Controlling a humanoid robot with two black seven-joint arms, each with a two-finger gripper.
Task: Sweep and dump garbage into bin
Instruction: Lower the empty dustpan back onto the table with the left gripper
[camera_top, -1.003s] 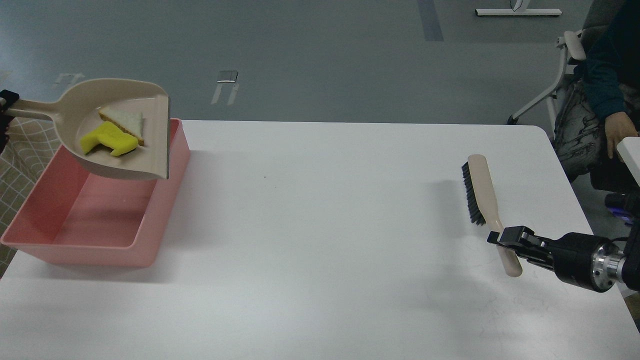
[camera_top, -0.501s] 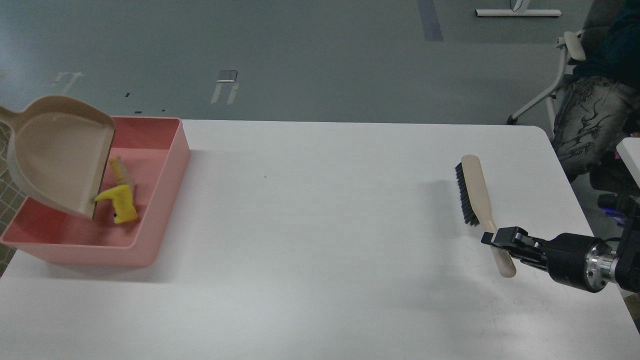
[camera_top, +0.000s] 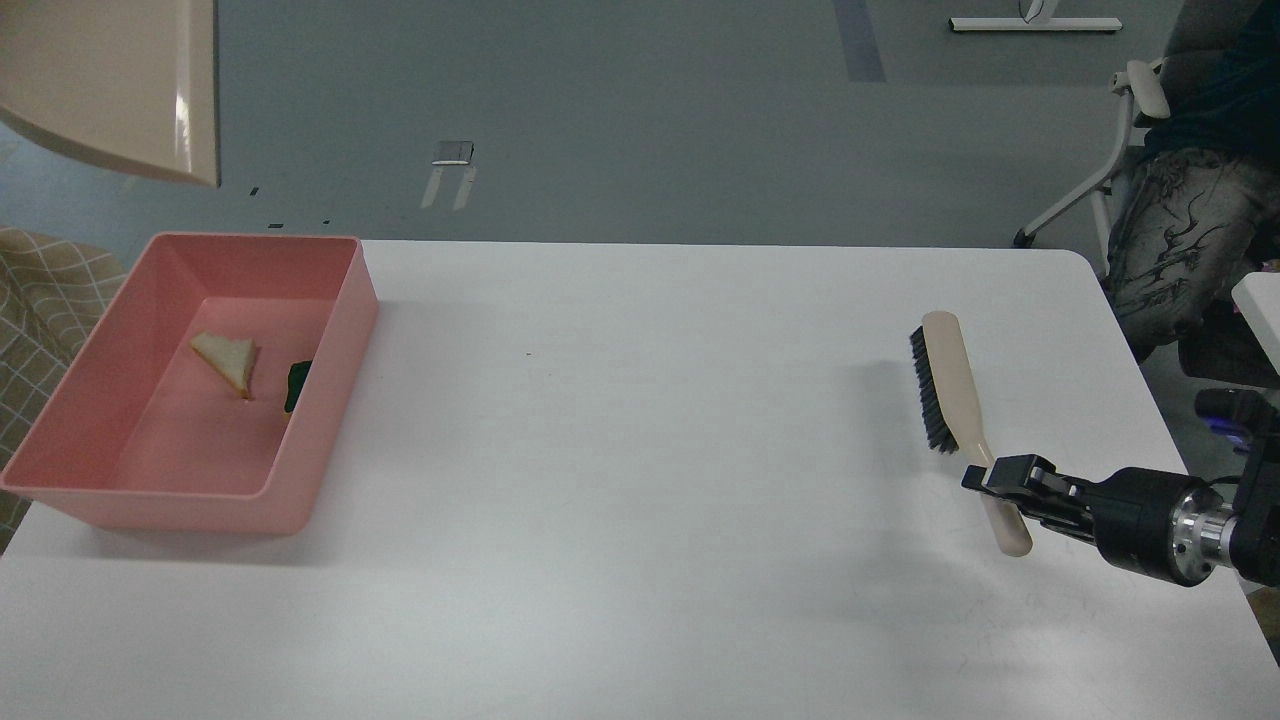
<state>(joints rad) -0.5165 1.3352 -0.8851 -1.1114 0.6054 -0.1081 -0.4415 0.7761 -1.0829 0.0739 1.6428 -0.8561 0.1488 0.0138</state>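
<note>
Bin (camera_top: 325, 400): pink tub at the bench's far left corner, sitting flat, long side running away from the robot
Bread (camera_top: 227, 360): white triangle with tan crust, lying on the bin floor toward the far end
Sponge (camera_top: 297, 385): only its dark green side shows, at the bin's right inner wall, just right of the bread and apart from it; the rim hides part of it
Dustpan (camera_top: 120, 90): beige, up in the top left corner, above and beyond the bin and well clear of it; cut by the frame edge; what can be seen of it carries nothing; handle out of view
Left tool: out of view
Right tool (camera_top: 1005, 480): comes in from the right edge, pinching the brush handle just below the neck
Brush (camera_top: 950, 375): beige back, black bristles facing left; on the right of the bench, head pointing away from the robot; whether it touches the bench cannot be told
Bench (camera_top: 640, 500): white, bare between bin and brush
Person (camera_top: 1180, 250): seated on a chair beyond the bench's far right corner, patterned trousers showing
</note>
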